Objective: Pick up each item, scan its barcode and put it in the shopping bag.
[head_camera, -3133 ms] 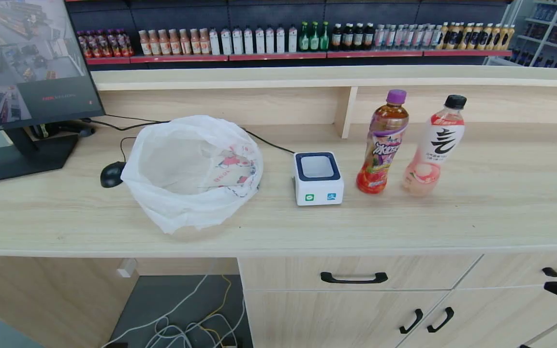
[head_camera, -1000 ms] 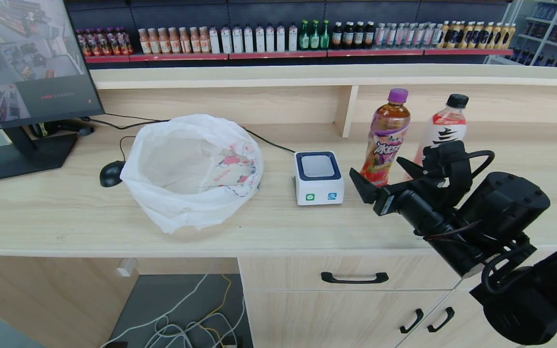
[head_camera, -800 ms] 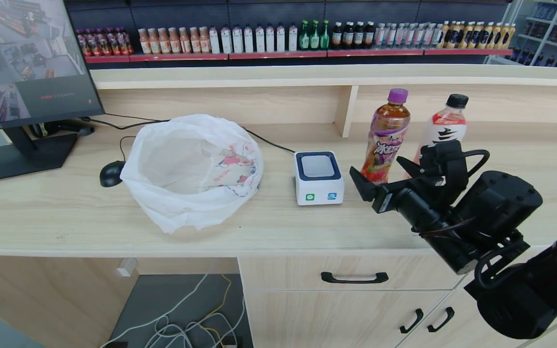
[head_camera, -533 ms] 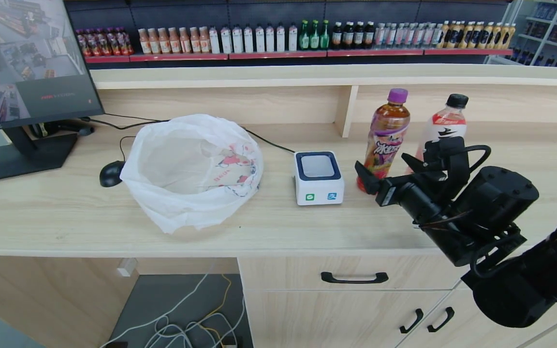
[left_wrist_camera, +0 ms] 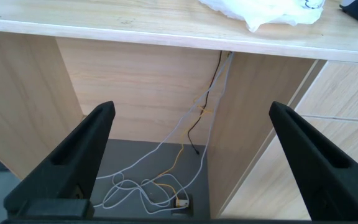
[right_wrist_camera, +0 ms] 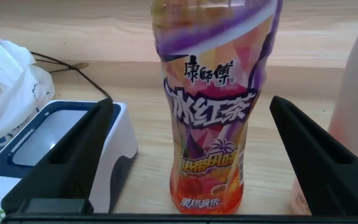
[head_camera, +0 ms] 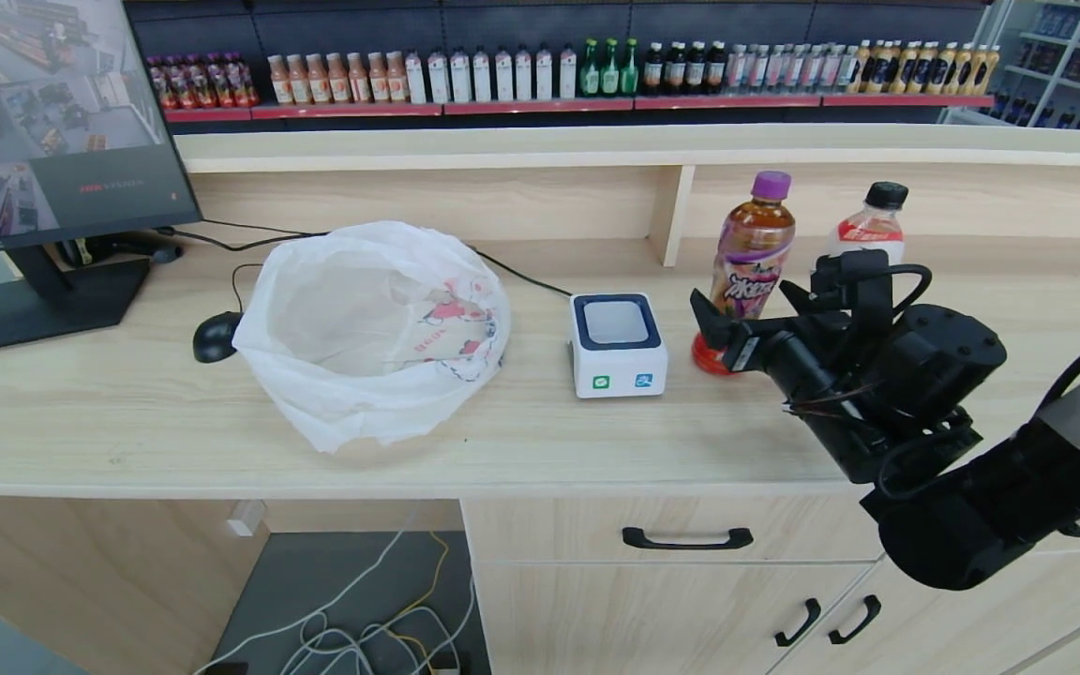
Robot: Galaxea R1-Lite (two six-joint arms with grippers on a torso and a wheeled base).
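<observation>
At right side of worktop point(head_camera: 127, 412), right claw point(head_camera: 744, 305) is held level, jaws wide open, gripping nothing. Purple-capped bottle point(head_camera: 752, 234) stands upright, lined up between them, with scanner point(head_camera: 616, 345) and black-capped bottle point(head_camera: 868, 230) on its 2 sides. Left claw point(left_wrist_camera: 191, 109) sits low below worktop edge, wide open, empty. Shopping bag point(head_camera: 371, 328) is left of scanner.

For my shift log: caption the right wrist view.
Open right claw frames the upright drink bottle, scanner beside it.
</observation>
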